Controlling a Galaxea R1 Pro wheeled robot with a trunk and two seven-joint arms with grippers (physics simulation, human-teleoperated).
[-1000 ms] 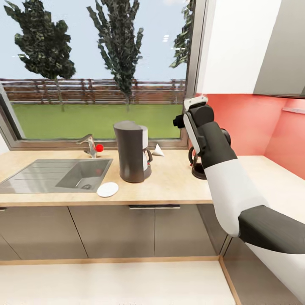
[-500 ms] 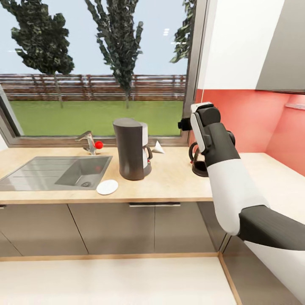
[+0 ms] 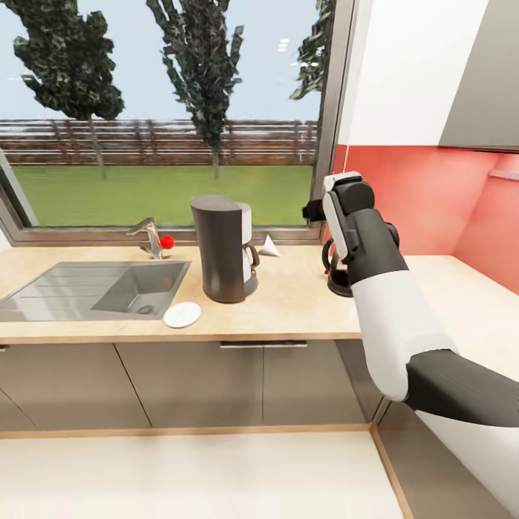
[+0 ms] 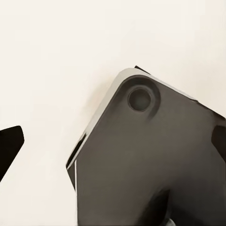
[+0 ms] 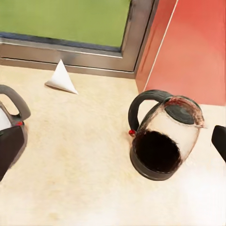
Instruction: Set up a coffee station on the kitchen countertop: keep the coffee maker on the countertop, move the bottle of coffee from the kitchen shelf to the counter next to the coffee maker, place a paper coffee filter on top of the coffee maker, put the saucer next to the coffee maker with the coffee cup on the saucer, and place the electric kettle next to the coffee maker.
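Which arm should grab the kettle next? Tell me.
Right. Its forearm is raised over the countertop by the electric kettle, which sits right of center in the right wrist view, upright and unobstructed.

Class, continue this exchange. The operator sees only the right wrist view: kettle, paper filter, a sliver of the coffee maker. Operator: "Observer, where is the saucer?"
Observer: In the head view the saucer lies near the front edge of the countertop, by the sink's corner, apart from the coffee maker, with nothing on it.
Operator: Is anything on the coffee maker's top?
Observer: No, its flat top is bare; the paper filter lies on the counter behind it, by the window.
Operator: What is beyond the coffee maker?
Observer: The steel sink, with its tap at the back.
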